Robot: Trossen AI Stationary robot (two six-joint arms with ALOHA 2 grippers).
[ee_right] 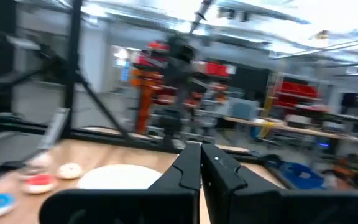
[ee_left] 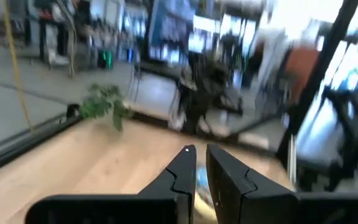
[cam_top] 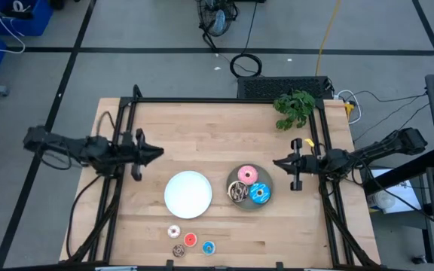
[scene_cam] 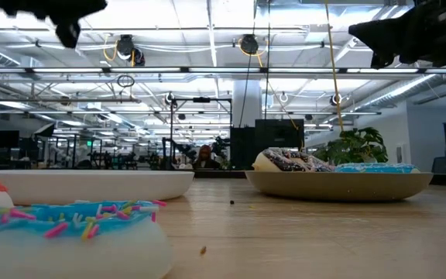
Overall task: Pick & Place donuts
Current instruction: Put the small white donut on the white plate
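Three larger donuts lie on the grey plate (cam_top: 268, 181): pink (cam_top: 247, 175), white-streaked blue and brown streaked (cam_top: 237, 193). The four tiny donuts rest on the table near its near edge: white-pink (cam_top: 174, 232), red (cam_top: 191, 240), blue (cam_top: 208, 247) and brown (cam_top: 178, 251). The white plate (cam_top: 188, 193) sits bare left of the grey plate. My left gripper (cam_top: 159, 154) hovers above the table left of the white plate, slightly open and holding nothing. My right gripper (cam_top: 276, 162) hovers right of the grey plate, shut and holding nothing. In their wrist views the left gripper (ee_left: 201, 158) and the right gripper (ee_right: 201, 152) point across the table.
A green leafy plant (cam_top: 294, 108) lies at the table's far right corner. A black frame (cam_top: 224, 100) runs along the far edge and down both sides. Bare wood lies between the plates and the far edge. Cables and blue bins sit on the floor beyond.
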